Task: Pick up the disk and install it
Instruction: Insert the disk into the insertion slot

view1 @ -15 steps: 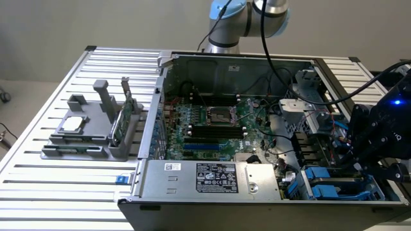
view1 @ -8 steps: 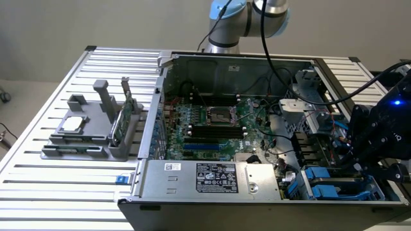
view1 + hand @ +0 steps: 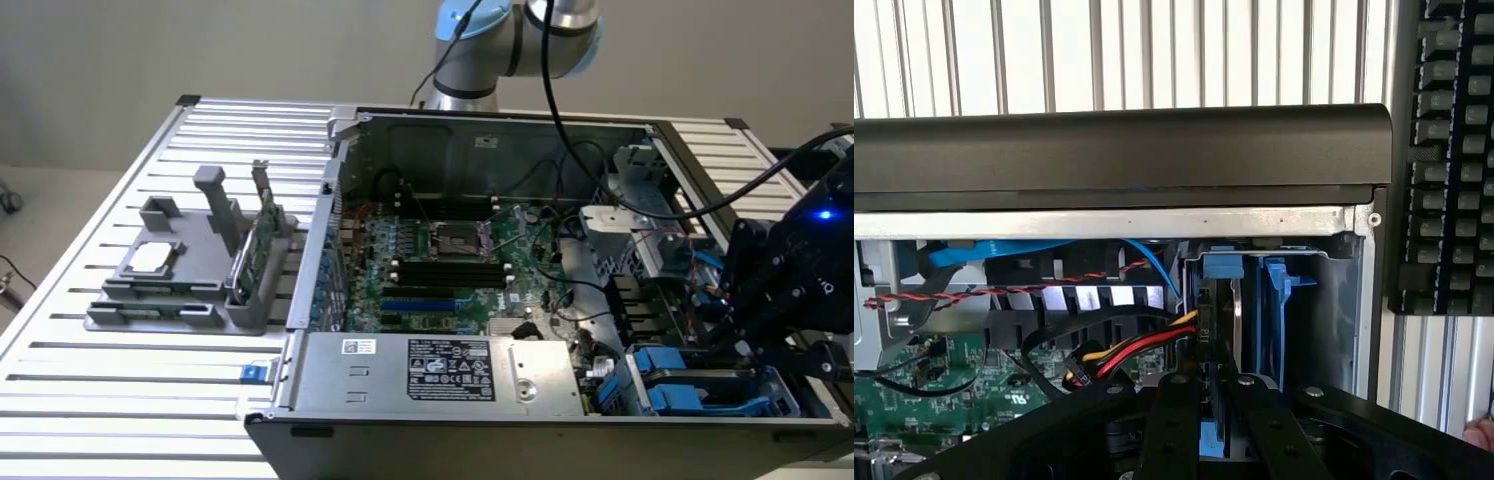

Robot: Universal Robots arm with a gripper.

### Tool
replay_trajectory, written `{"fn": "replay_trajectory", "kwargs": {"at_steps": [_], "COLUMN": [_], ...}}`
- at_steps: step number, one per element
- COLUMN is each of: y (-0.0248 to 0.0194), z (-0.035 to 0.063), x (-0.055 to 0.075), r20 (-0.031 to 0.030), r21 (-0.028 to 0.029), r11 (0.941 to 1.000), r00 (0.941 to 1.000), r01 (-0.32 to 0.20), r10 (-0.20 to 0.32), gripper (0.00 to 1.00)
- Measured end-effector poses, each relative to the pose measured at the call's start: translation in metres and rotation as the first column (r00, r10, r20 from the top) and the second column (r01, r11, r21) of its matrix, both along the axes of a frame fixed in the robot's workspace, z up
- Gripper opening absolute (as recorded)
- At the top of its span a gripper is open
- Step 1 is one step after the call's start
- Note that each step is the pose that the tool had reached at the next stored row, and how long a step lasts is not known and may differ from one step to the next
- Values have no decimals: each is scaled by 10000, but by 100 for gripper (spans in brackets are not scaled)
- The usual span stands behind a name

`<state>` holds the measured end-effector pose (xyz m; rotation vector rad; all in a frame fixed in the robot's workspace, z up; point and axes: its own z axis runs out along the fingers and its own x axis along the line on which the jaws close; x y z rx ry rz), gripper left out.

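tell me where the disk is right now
In the wrist view the disk stands on edge in the blue-framed bay at the computer case's corner, right of the red and yellow wires.

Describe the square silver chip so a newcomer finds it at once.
Find the open grey computer case on the slatted metal table; at the exterior view's left of it sits a grey plastic rack. The small square silver chip lies flat on it, unlike the thin green circuit card standing on edge alongside.
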<state>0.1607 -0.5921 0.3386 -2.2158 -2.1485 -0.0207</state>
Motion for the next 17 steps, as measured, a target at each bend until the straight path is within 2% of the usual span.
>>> {"fn": "replay_trajectory", "kwargs": {"at_steps": [17], "y": [-3], "z": [0], "x": [-9], "r20": [13], "r21": [-5], "r11": [9999], "r00": [9999], "r01": [-144], "r10": [144], "gripper": [17]}}
